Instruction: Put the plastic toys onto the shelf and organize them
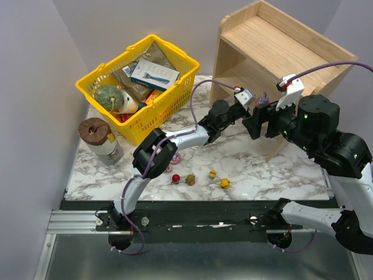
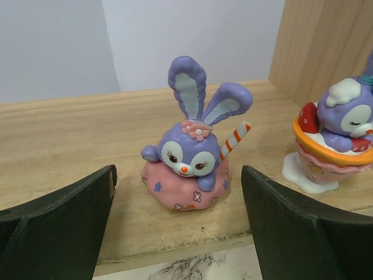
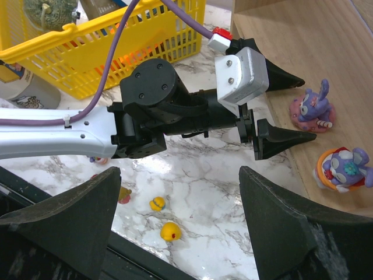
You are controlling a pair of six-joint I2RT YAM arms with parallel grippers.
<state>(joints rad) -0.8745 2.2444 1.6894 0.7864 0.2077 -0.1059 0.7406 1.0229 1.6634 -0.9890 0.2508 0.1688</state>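
Note:
The wooden shelf [image 1: 280, 52] stands at the back right. On its lower board [image 2: 70, 146] a purple long-eared toy on a pink cushion [image 2: 186, 169] stands just ahead of my left gripper [image 2: 178, 233], which is open and empty with one finger on each side. A second purple toy in an orange cup [image 2: 335, 140] stands to its right. Both toys show in the right wrist view [image 3: 312, 108] [image 3: 344, 169]. My right gripper [image 3: 180, 227] is open and empty, hovering above the left gripper [image 3: 306, 109]. Red [image 1: 175, 178], olive-brown [image 1: 190, 179] and two yellow toys [image 1: 213, 174] [image 1: 225, 183] lie on the marble.
A yellow basket [image 1: 175, 99] of groceries with a green gourd [image 1: 108, 98] stands at the back left. A jar with a brown lid [image 1: 96, 133] is beside it. A pink toy [image 1: 174, 158] lies partly under the left arm.

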